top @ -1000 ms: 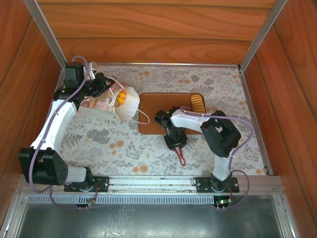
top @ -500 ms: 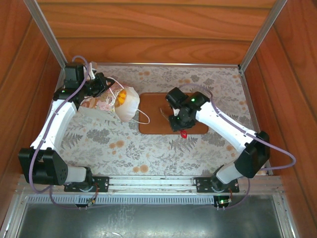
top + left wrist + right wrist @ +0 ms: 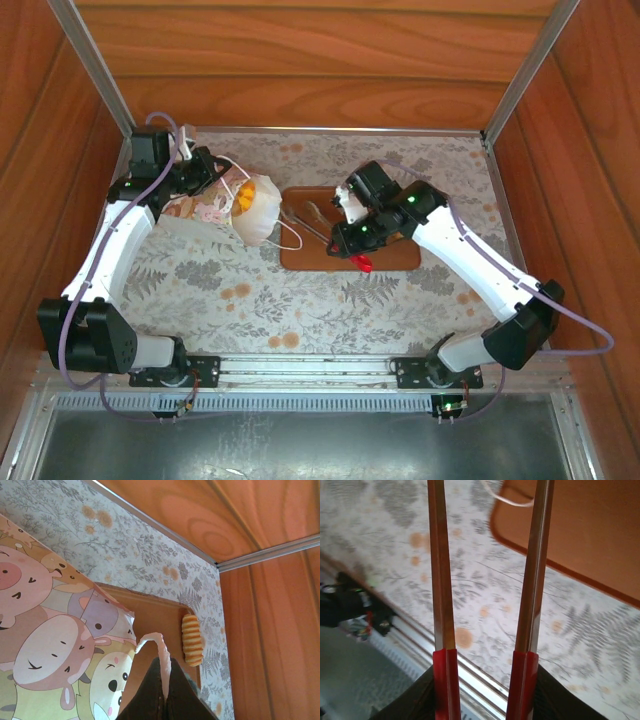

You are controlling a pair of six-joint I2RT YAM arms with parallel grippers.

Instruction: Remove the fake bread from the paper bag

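The paper bag (image 3: 258, 208) lies on its side at the left, its mouth turned toward the brown tray (image 3: 300, 258), and a yellow piece of fake bread (image 3: 243, 196) shows inside it. My left gripper (image 3: 213, 172) is shut on the bag's white cord handle (image 3: 163, 652); beside it the bag's side (image 3: 55, 640) carries a pastel cartoon print. A ridged golden loaf (image 3: 192, 639) rests on the tray's far end. My right gripper (image 3: 354, 250) hovers over the tray, shut on red-handled metal tongs (image 3: 440, 580). The tongs' two arms stand apart with nothing between them.
Wooden walls enclose the patterned table mat (image 3: 250, 290) at the back and on both sides. A metal rail (image 3: 300, 372) runs along the near edge. A loose cord loop (image 3: 290, 238) of the bag lies against the tray's left edge.
My right arm has swung from the near side of the tray up over it, carrying the tongs toward the bag, and now covers the ridged loaf from above. The left arm and bag have not moved.
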